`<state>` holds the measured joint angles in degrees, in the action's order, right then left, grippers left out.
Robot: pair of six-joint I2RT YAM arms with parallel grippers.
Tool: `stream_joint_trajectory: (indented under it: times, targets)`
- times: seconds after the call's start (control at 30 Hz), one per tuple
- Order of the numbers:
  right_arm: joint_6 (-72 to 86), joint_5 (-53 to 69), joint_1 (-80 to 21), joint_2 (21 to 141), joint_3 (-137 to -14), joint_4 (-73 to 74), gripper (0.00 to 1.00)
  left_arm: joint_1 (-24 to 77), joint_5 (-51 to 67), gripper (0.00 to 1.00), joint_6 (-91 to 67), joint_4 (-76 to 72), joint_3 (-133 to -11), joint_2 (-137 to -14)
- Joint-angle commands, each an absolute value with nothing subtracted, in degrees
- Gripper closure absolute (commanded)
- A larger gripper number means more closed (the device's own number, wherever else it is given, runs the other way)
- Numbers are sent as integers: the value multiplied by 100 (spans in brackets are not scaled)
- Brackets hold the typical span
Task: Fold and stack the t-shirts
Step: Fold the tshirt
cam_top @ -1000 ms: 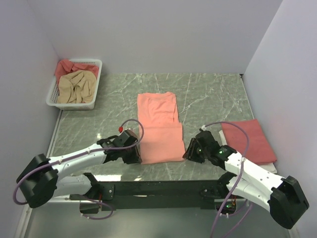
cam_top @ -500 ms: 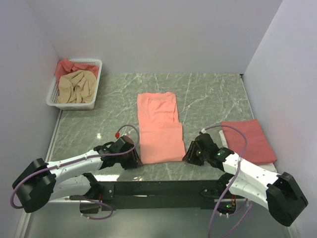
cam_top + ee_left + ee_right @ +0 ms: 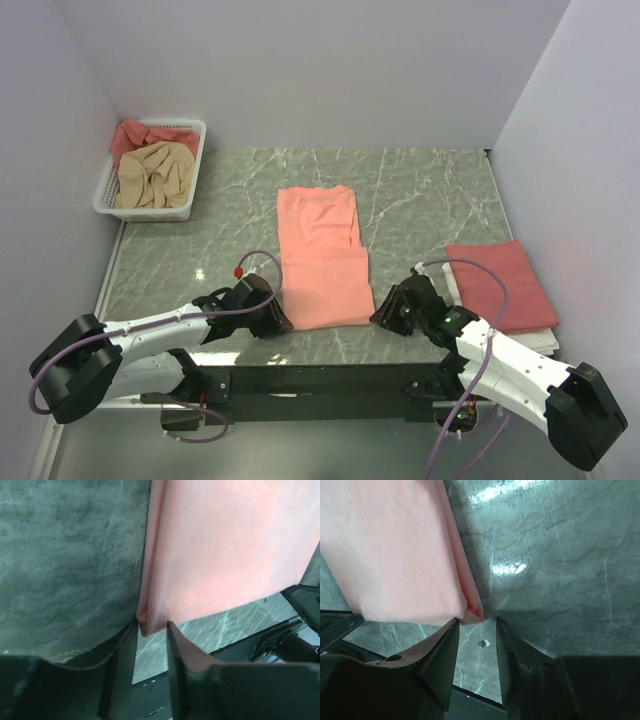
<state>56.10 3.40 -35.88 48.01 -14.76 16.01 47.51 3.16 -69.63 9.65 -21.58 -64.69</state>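
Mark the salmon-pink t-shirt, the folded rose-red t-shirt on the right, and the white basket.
salmon-pink t-shirt [image 3: 322, 270], top external view, middle of the cloth.
folded rose-red t-shirt [image 3: 500, 285], top external view, centre of its top face.
white basket [image 3: 196, 165], top external view, its right wall.

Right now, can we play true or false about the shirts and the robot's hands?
The salmon-pink t-shirt lies flat in the middle of the table. True.
The white basket is empty. False: a crumpled beige shirt and a crumpled red shirt are in it.
A folded rose-red shirt lies at the right side of the table. True.
The left gripper holds the pink shirt up in the air. False: its jaws stand open at the shirt's near left corner, low on the table.
The right gripper is over the basket. False: it is at the pink shirt's near right corner.
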Motion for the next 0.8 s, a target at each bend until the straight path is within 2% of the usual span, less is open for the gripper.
stream_joint_trajectory:
  times: [0.0, 0.23, 0.67, 0.77]
  targets:
    - [5748, 114, -3595, 4711, -1468, 1407, 57, 4772, 237, 67, -7066, 782, -2101, -6635]
    - [5845, 114, -3595, 4790, -1433, 1187, 57, 4772, 202, 73, -7128, 817, -2065, -6654]
    - [5836, 351, -3612, 5422, -1327, 695, 58, 4764, 132, 72, -7119, 896, -2083, -6732]
    - [5810, 395, -3630, 5554, -1318, 642, 63, 4772, 97, 72, -7102, 879, -2118, -6776]
